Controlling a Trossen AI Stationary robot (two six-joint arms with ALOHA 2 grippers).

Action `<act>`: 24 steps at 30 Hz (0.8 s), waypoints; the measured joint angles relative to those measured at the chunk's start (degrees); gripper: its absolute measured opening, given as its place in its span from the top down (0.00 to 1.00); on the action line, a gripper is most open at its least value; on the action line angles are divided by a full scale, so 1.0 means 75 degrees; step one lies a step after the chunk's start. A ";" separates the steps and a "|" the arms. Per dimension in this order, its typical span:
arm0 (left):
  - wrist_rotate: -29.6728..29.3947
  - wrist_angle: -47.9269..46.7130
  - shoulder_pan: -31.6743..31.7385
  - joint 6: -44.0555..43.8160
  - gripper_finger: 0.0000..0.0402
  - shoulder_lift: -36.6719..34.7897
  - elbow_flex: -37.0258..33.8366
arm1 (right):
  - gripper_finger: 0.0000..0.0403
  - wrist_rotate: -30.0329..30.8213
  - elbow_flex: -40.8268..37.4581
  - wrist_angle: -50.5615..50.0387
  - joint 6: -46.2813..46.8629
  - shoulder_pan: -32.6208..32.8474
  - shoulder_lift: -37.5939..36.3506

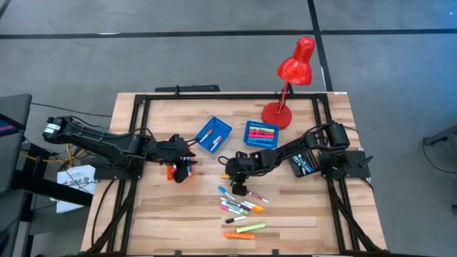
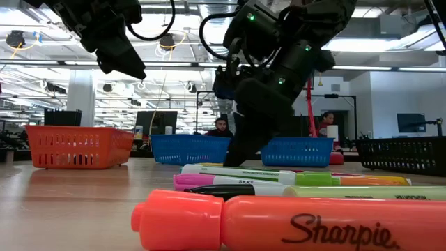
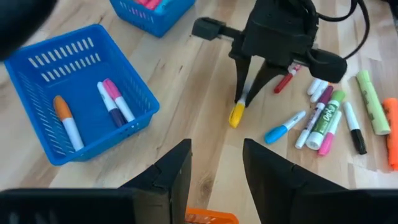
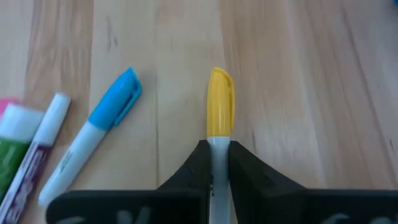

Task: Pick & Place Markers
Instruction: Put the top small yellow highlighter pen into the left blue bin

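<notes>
Yellow-capped marker lay pinched between the two dark fingers of the right gripper, which were closed tight on its white barrel; the cap end projected ahead of the fingertips, close over the bare wooden table. In the high view this gripper stood near the table centre.

Loose markers lay scattered at 6 o'clock from the right gripper. A blue-capped marker lay just beside the held one, apart from it, and a white-capped purple marker lay beyond that. An orange highlighter lay nearest the low camera.

Obstructions and surroundings:
- One blue tray sat at 11 o'clock from the right gripper, holding an orange-capped, a purple-capped and a pink-capped marker.
- A second blue tray sat at 1 o'clock, holding further markers.
- A red desk lamp stood at 1 o'clock, at the far table edge.
- A black tray sat at 3 o'clock, under the right arm.
- An orange tray sat at 9 o'clock.

The left gripper hovered above the orange tray with its fingers parted and nothing between them
</notes>
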 joint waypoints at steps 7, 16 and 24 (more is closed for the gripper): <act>-0.0905 0.0105 0.0003 0.0912 0.65 0.0000 0.0000 | 0.87 0.0508 0.0262 0.0763 -0.0215 -0.0252 -0.0099; -0.1364 0.0161 0.0006 0.0915 0.65 0.0000 0.0000 | 0.95 0.2049 0.1319 0.1479 -0.1566 -0.1178 -0.0122; -0.1367 0.0193 0.0006 0.0906 0.65 0.0000 0.0000 | 0.84 0.1713 0.1217 0.1352 -0.1083 -0.2150 -0.0088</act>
